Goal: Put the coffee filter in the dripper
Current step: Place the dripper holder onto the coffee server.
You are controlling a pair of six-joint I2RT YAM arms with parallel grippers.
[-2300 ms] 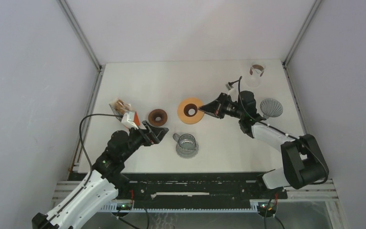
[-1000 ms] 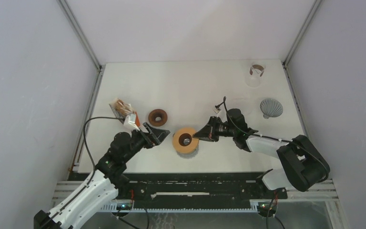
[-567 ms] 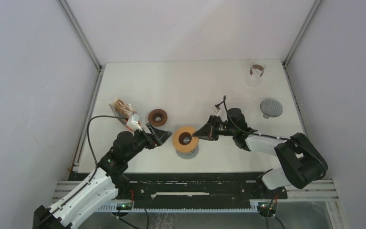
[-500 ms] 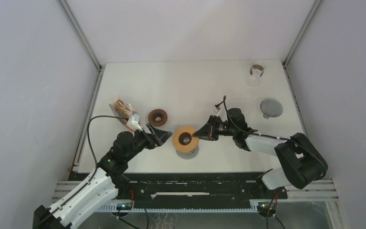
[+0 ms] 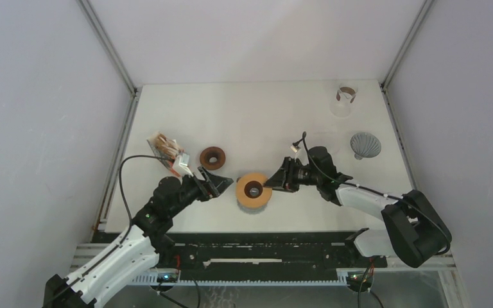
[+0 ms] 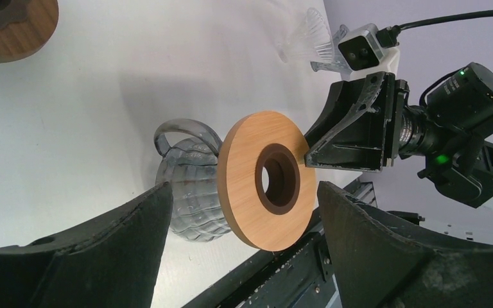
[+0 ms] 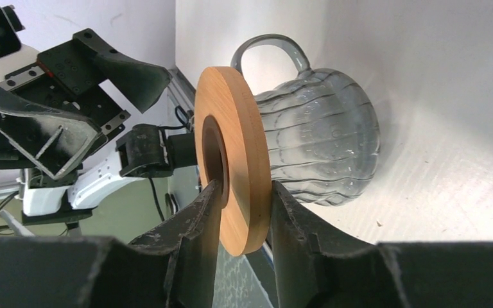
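While the wooden ring (image 7: 231,128) is seated on the glass carafe (image 7: 321,147) as dripper support, its rim is straddled by the right gripper (image 7: 244,186), whose grip cannot be determined. The left gripper (image 5: 220,184) is held wide beside it. The coffee filters (image 5: 162,144) are located near the table's left edge.

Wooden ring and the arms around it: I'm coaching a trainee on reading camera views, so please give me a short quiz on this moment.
1. True or false: the wooden ring rests on top of the glass carafe.
2. What do the left fingers hold?
3. The ring's rim sits between: A) the left fingers, B) the right fingers, C) nothing at all.

Key:
1. True.
2. Nothing. They stand wide open beside the ring.
3. B.
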